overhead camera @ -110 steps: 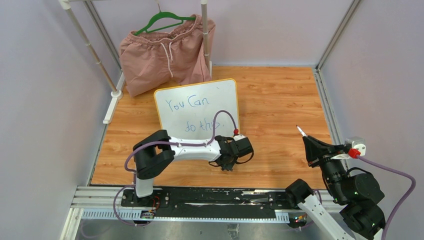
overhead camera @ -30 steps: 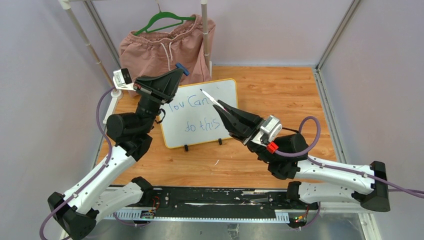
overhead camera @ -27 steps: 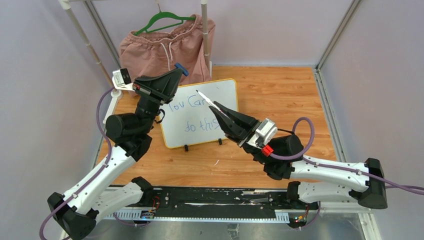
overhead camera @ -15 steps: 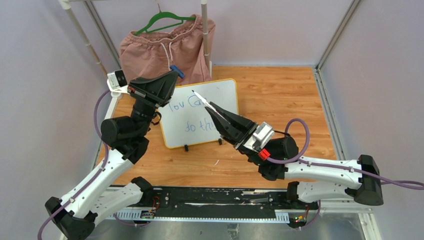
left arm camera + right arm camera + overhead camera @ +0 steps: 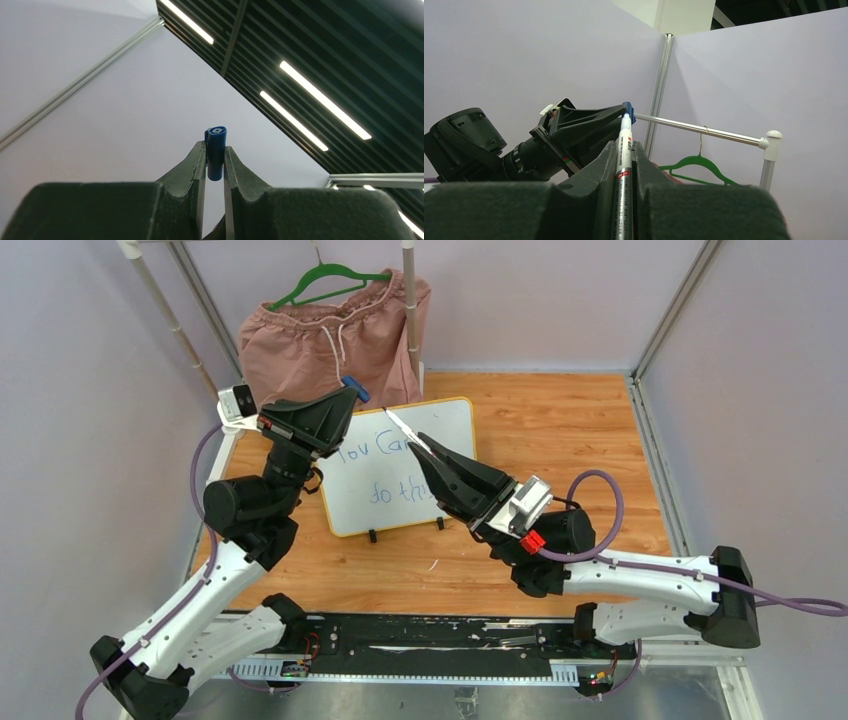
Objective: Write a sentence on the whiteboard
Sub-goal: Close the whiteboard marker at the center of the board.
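The whiteboard [image 5: 451, 430] stands upright on the wooden table, yellow-framed, on two small black feet. The sentence [image 5: 353, 452] is in blue marker; I read "You Can" above "do th", the rest hidden behind my right arm. My left gripper [image 5: 347, 396] is raised in front of the board's top left corner, shut on a blue pen cap [image 5: 357, 391] [image 5: 216, 150]. My right gripper [image 5: 420, 446] is shut on a slim white and silver marker [image 5: 405, 430] [image 5: 624, 150]. The marker's tip points up-left and lies just short of the cap [image 5: 628, 106].
Pink shorts [image 5: 310, 350] hang on a green hanger [image 5: 330, 282] from a white rack [image 5: 410, 310] behind the board at the back left. Pale lavender walls close the cell on three sides. The rack's rod [image 5: 704, 131] crosses the right wrist view.
My right gripper has carried the marker up and to the left, bringing its tip close to the cap. My left gripper has shifted left and much higher, still gripping the cap.
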